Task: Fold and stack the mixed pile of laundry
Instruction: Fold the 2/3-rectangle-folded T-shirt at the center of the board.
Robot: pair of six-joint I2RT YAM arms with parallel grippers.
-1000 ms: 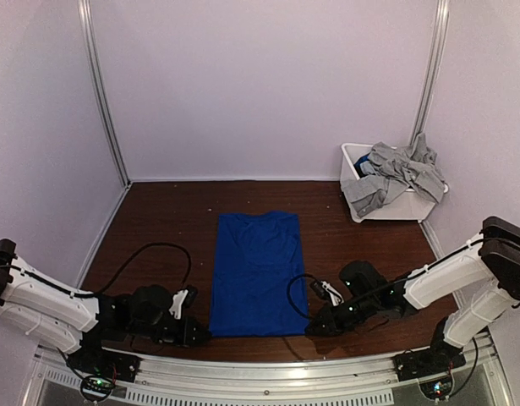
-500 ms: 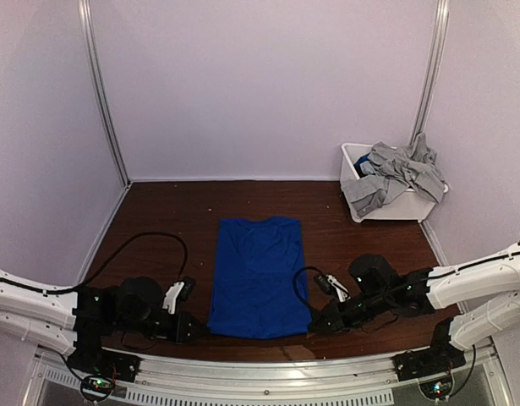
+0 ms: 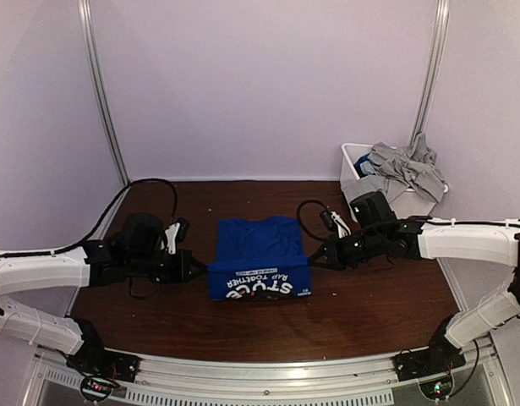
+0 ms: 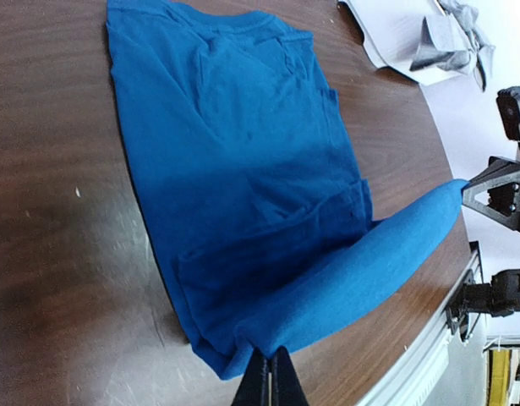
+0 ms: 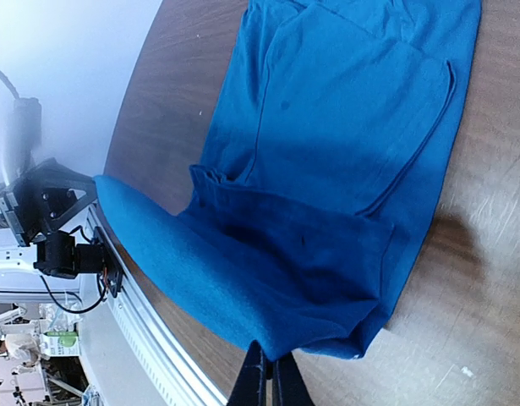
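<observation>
Step in hand: judged to be the hem-to-collar half-fold of the blue T-shirt (image 3: 258,245), which lies mid-table (image 3: 369,296) between the two arms.
Left gripper (image 3: 200,269): pinched tight on the shirt's left hem corner, lifted off the wood.
Right gripper (image 3: 314,260): likewise clamped on the right hem corner.
Doing it well: both corners should travel level and at one pace toward the collar, with the hem taut between them so the flap neither sags nor twists. The side edges should line up before the hem is laid down.
Risk: the pinch is thin and could slip, and the lower layer may drag along the table.
Fabric: soft, matte royal-blue cloth, limp enough to hang in a smooth curved roll between the grippers.
Print: white lettering (image 3: 260,288) shows on the turned-up face.
Shape: a long rectangle, sleeves apparently tucked in, rounded collar at the far end.
Rest of the pile: crumpled light-grey garments (image 3: 399,173) heaped in the white plastic bin (image 3: 393,210) at the far right, spilling over its rim.
Table surface: dark wood grain, smooth, faintly glossy.
</observation>
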